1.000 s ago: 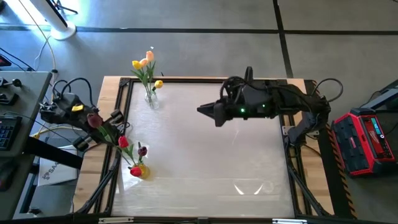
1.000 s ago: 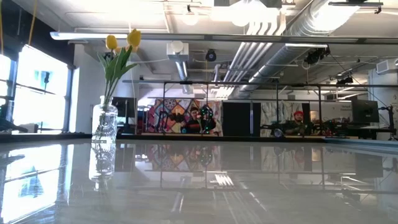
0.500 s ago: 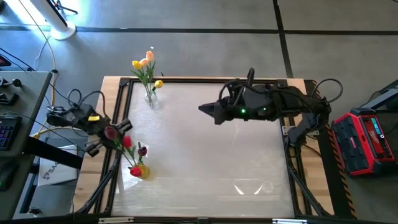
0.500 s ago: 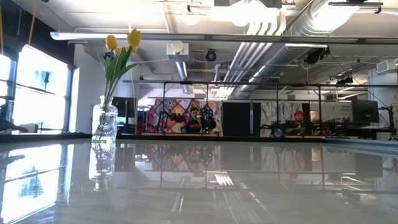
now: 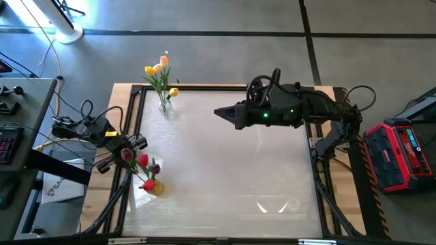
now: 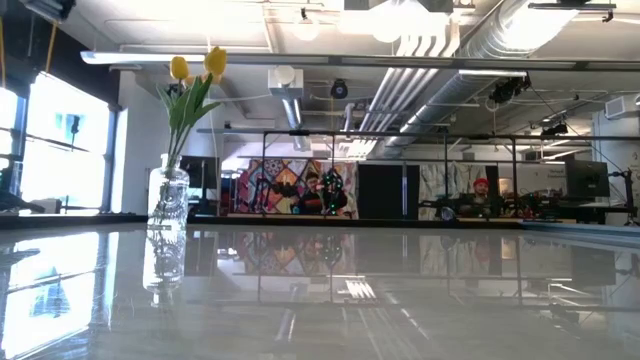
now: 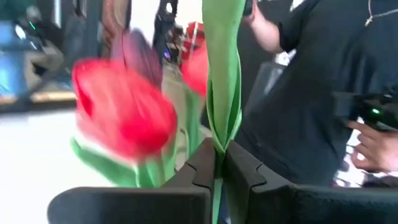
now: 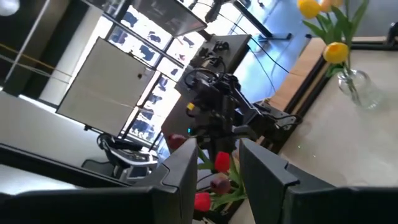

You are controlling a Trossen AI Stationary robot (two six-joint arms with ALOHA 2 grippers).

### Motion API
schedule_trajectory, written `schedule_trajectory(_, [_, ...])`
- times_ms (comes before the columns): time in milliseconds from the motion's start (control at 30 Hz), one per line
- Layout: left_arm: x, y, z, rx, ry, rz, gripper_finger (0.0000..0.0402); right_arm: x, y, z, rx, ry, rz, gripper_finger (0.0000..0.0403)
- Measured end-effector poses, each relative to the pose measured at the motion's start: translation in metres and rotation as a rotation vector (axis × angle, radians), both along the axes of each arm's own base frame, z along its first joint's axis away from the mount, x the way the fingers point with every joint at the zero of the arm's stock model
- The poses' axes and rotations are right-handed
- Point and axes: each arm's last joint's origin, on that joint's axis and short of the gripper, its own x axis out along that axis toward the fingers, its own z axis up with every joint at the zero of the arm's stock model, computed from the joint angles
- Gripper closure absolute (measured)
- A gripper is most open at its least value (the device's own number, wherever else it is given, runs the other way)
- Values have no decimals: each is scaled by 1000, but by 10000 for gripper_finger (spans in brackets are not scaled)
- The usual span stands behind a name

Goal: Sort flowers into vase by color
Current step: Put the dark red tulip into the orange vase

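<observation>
My left gripper (image 5: 125, 147) hovers at the table's left edge, just far-left of the vase (image 5: 151, 185) that carries red and maroon tulips (image 5: 144, 162), and is shut on a dark red tulip (image 5: 127, 155). In the left wrist view the fingers (image 7: 219, 163) close on a green stem, with blurred red heads (image 7: 124, 112) beyond. A second glass vase (image 5: 165, 109) at the far left holds yellow and peach tulips (image 5: 157, 68); it shows in the low view (image 6: 168, 215) too. My right gripper (image 5: 218, 113) is open above the table's far middle, pointing left. My left gripper pinches the tulip's green stem and leaf (image 7: 219, 146) between its two fingers, which lie across the stem. The leaf rises past the fingers and out of the picture. The flower is lifted clear of the table, its head (image 5: 127, 155) beside the gripper.
A person in a dark shirt (image 7: 311, 93) stands beyond the table in the left wrist view. Cables and a keyboard (image 5: 7, 139) lie left of the table, and a red case (image 5: 398, 153) sits to the right. The white table surface (image 5: 231, 170) lies between the arms.
My left gripper has carried the tulip toward the table's near edge and a little right, closer to the vase of red flowers, turning as it went. My right gripper has drifted slightly toward the far edge and left.
</observation>
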Motion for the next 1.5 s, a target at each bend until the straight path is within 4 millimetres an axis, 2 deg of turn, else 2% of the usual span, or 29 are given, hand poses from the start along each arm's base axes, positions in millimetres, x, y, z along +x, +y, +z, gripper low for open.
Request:
schedule_trajectory(300, [0, 0, -2, -31, 64, -5, 356, 1, 1, 4, -4, -33, 34, 295])
schedule_trajectory(533, [1, 1, -1, -57, 78, 27, 305, -1, 10, 4, 1, -38, 65, 295])
schedule_trajectory(733, [0, 1, 10, -124, -7, 11, 268, -1, 12, 4, -1, -37, 70, 295])
schedule_trajectory(867, [-3, 1, 21, -184, -89, -29, 256, -1, 12, 4, -45, -29, 79, 295])
schedule_trajectory(1167, [3, -1, 15, -169, -4, -7, 231, -1, 12, 3, -67, -22, 102, 295])
schedule_trajectory(1500, [2, 1, 25, -187, -136, 54, 227, 0, 7, 3, 10, -27, 111, 295])
